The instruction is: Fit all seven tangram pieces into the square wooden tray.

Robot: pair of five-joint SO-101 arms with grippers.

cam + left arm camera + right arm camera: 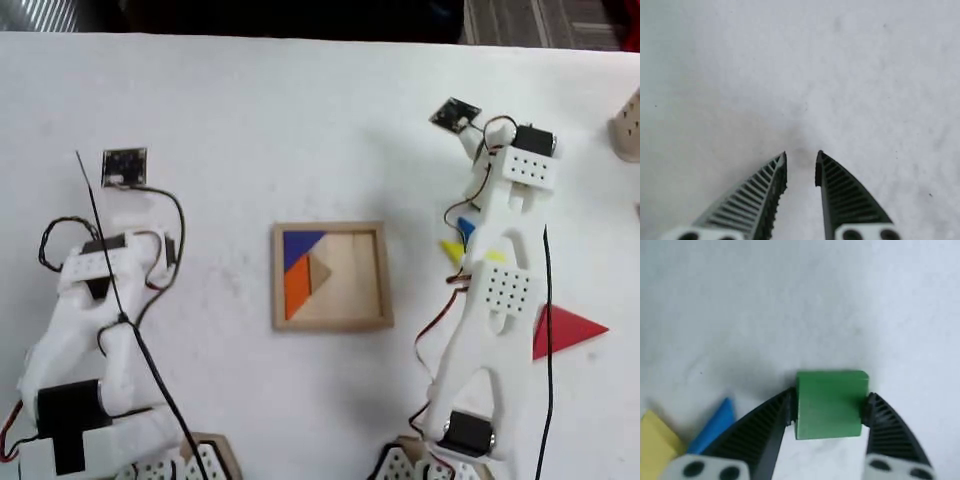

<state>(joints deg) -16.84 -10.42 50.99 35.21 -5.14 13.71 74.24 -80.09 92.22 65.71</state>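
Tray sits mid-frame in the high view, with a blue piece and an orange piece in its left half. Right gripper clamps a green square between its jaws. Left gripper hangs slightly parted over the table, holding nothing. Red triangle lies at far right.

No text, number, label, brand or sign can be read. The square wooden tray at the table's centre has a plain rim and floor. The visible face of the green square piece is plain and unmarked. The two small dark boards at the arms' wrists, far left and far right, are too small to tell whether they carry any marking.
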